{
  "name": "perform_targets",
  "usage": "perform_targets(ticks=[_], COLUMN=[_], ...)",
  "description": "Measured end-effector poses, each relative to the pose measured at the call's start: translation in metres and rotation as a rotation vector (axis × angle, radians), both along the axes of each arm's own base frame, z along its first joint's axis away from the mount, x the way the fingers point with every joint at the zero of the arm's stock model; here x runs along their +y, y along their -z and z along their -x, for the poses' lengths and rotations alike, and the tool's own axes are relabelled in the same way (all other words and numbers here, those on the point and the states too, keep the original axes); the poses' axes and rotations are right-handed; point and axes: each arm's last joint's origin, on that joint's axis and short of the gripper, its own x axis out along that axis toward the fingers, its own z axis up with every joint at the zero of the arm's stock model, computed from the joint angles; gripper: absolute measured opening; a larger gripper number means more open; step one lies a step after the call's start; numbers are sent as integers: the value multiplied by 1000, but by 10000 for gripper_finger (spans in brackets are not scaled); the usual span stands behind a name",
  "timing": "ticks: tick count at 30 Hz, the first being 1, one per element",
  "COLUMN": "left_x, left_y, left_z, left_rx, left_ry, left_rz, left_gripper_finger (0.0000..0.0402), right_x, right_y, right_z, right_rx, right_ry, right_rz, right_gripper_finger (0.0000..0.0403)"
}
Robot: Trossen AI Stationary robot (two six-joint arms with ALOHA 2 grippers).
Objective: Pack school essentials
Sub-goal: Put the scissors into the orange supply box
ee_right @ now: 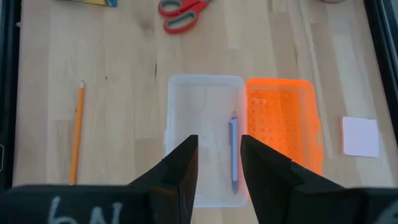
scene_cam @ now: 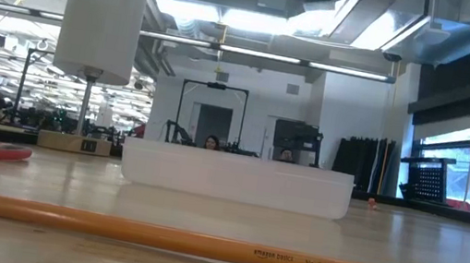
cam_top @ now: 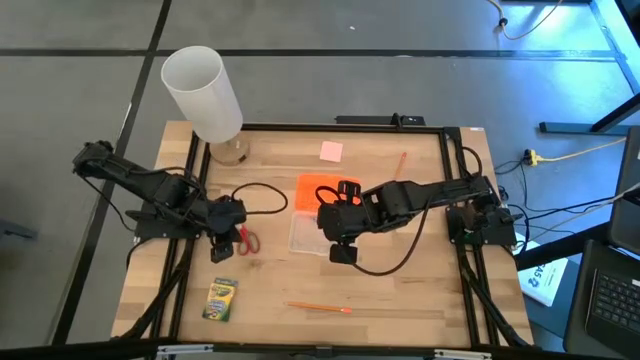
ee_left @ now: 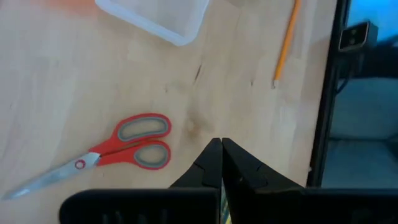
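Observation:
The red-handled scissors (cam_top: pixel 245 240) lie flat on the table, also seen in the left wrist view (ee_left: pixel 124 149). My left gripper (ee_left: pixel 221 155) is shut and empty well above the table, near their handles. My right gripper (ee_right: pixel 219 155) is open and empty above the clear box (ee_right: pixel 205 143). A grey pen (ee_right: pixel 234 155) lies in the box, and the box's orange lid (ee_right: pixel 283 124) lies open beside it. The crayon box (cam_top: pixel 221 298) and an orange pencil (cam_top: pixel 320 307) lie near the front edge. A second pencil (cam_top: pixel 400 165) and the pink sticky notes (cam_top: pixel 331 151) lie toward the far side.
A tall white cylinder (cam_top: pixel 200 95) stands at the table's far left corner. A black frame (cam_top: pixel 450 200) runs around the tabletop, and cables trail across the middle. There is bare wood between the box and the front pencil.

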Motion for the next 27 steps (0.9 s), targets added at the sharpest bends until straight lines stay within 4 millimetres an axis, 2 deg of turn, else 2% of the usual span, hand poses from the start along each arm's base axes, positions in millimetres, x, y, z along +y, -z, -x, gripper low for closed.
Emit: perform_targets(ticks=[4, 13, 16, 21, 27], left_x=[-2, -13, -14, -13, -13], left_y=[3, 5, 5, 5, 5], left_z=[-3, -1, 0, -1, -1], left_rx=[0, -58, -59, -49, -44], left_ry=[68, 456, 458, 368, 356], left_rz=[-39, -212, -208, -204, -189], left_gripper_finger=[0, 0, 0, 2, 42], right_x=[0, 0, 0, 0, 0], right_y=[0, 0, 0, 0, 0], right_z=[0, 0, 0, 0, 0], right_rx=[-1, -3, -2, -2, -4], right_ry=[0, 12, 24, 24, 26], right_rz=[0, -7, -14, -13, -13], right_gripper_finger=[123, 123, 123, 123, 123])
